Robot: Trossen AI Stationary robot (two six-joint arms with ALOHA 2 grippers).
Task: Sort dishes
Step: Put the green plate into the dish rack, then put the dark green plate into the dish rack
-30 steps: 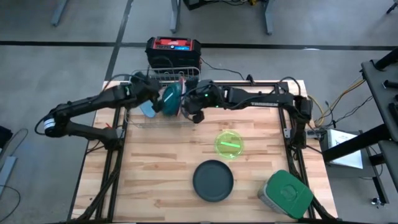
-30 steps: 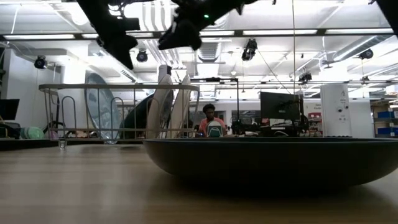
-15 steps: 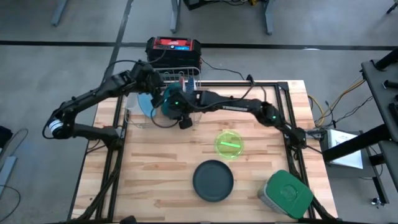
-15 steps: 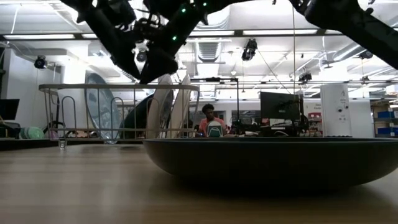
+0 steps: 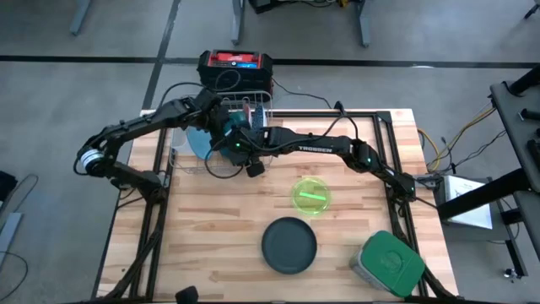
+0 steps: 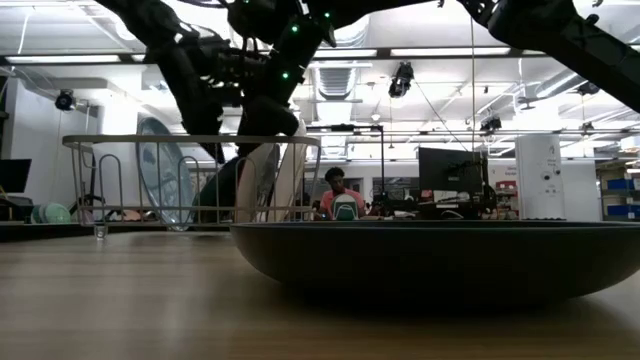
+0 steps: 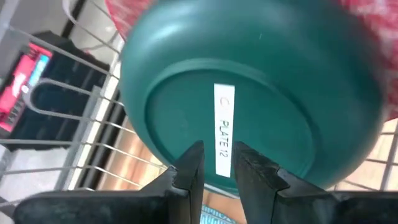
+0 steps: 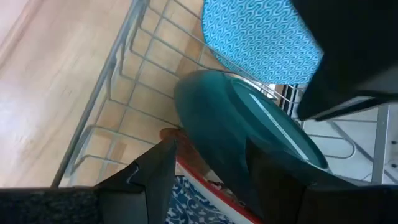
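A wire rack [image 5: 190,160] at the table's far left holds several dishes on edge. Among them are a teal plate [image 7: 249,93], a light blue patterned plate [image 8: 261,37] and a red-rimmed one [image 8: 199,190]. My left gripper [image 7: 217,167] is just in front of the teal plate's underside, its fingers a narrow gap apart with nothing between them. My right gripper [image 8: 211,180] is open, one finger on each side of the teal plate's rim [image 8: 205,118]. A lime green bowl [image 5: 310,194] and a dark grey plate [image 5: 288,245] rest on the table. My right gripper's fingers come slanting down from the table's right side, one on each side of the teal plate's rim [image 8: 217,149]. A gap shows at one finger [image 8: 149,180]. Whether the other finger [image 8: 273,180] touches the plate, I cannot tell.
A square grey container with a green lid [image 5: 388,262] sits at the near right corner. A red and black box [image 5: 236,67] stands behind the rack, beyond the table's far edge. Bare wood lies along the near left.
Both grippers have come down toward the rack. My right gripper has reached toward the table's left edge and tipped downward over the teal plate. My left gripper has swung toward the table's right edge and the plates. The dishes in the rack have stayed where they were.
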